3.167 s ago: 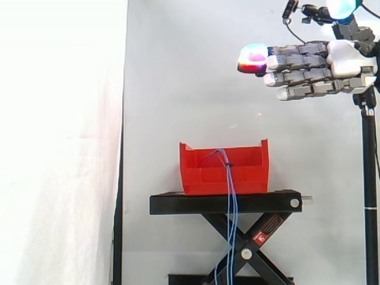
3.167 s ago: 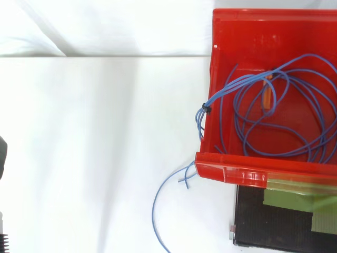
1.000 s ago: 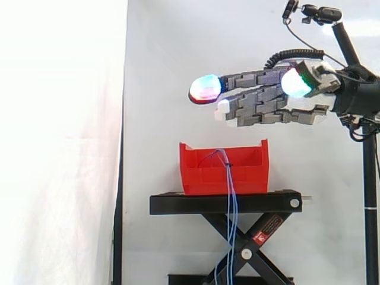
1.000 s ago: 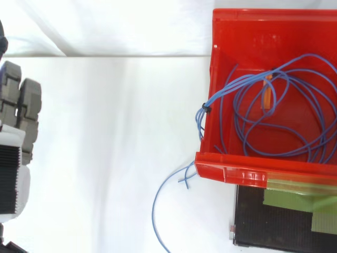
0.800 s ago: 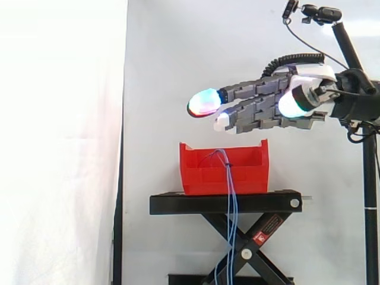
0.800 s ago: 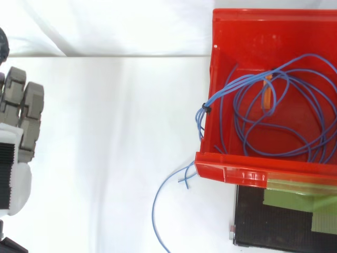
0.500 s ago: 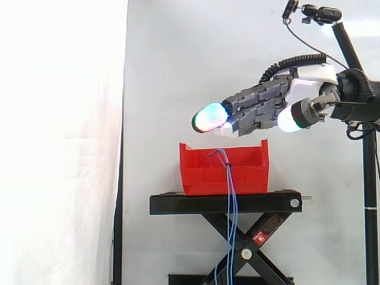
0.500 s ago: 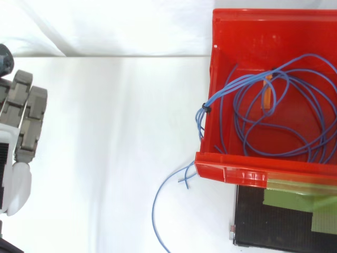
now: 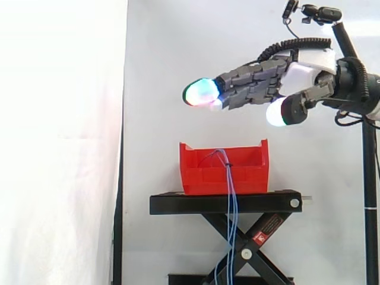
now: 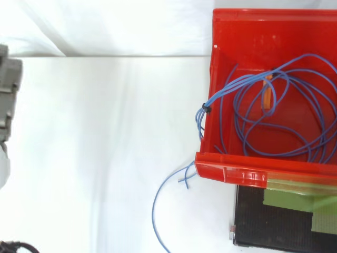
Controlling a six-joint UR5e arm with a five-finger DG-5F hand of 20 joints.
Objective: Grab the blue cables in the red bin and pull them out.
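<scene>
Caught the grey, jointed robot hand (image 9: 261, 83) poised higher than the red plastic bin (image 9: 202, 175) and, seen from above, well apart from it, fingers stretched nearly straight, thumb hanging below, nothing in its hold. Found the thin blue cables (image 10: 221, 92) looped inside the bin, gathered by a small black tie (image 10: 205, 109) at its wall, strands trailing down past the black scissor stand (image 9: 225, 203).

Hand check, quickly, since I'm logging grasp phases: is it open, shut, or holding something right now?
Hand: open, fingers straight, holding nothing; the blue cables lie in the red bin.
</scene>
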